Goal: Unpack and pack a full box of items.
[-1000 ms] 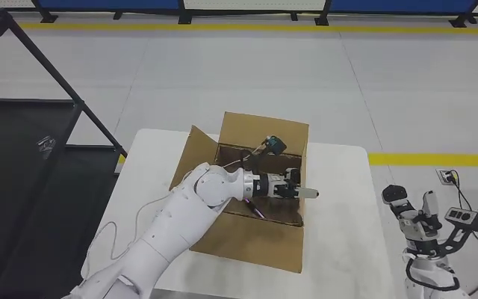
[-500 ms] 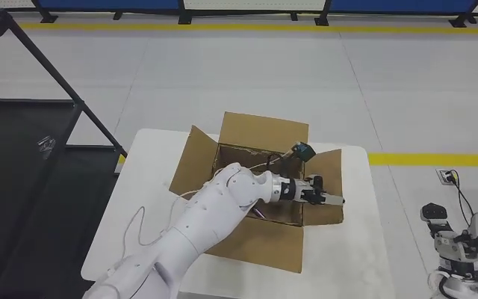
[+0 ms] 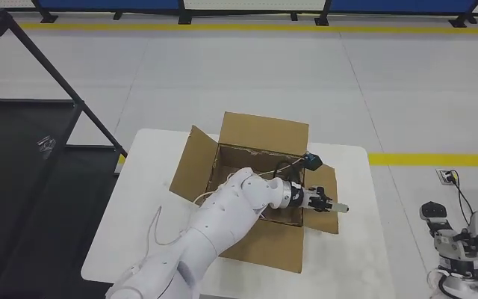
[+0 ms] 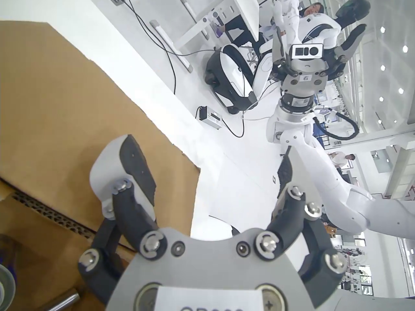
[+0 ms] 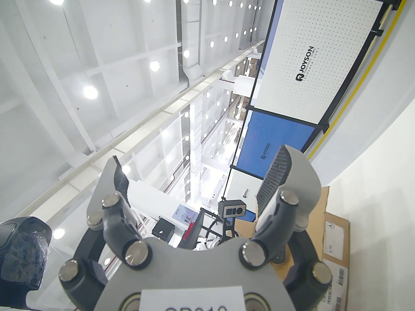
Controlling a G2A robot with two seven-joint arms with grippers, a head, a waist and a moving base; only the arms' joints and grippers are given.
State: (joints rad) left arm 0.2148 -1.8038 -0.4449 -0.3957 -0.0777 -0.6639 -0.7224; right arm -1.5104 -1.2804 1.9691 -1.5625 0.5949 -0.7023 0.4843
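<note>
An open cardboard box [image 3: 261,250] stands on the white table [image 3: 142,224]. My left arm stretches across its top, hiding most of the inside. My left gripper [image 3: 336,205] is open and holds nothing, just past the box's right wall and over the folded-out right flap [image 3: 328,190]. In the left wrist view one finger of the left gripper [image 4: 207,169] hangs over the brown flap [image 4: 81,114]. My right gripper [image 5: 197,176] is open and empty and points upward. It stays off the table's right side [image 3: 448,220], far from the box [image 5: 334,237].
The box's rear flap [image 3: 265,131] stands up and the left flap [image 3: 190,161] leans outward. A black frame rack [image 3: 45,172] stands left of the table. Bare tabletop lies left of the box and along the right edge [image 3: 358,254]. Cables lie on the floor [image 4: 155,33].
My left gripper has swept rightward from inside the box to beyond its right wall, and the right flap has folded outward. The right arm has dropped toward the lower right.
</note>
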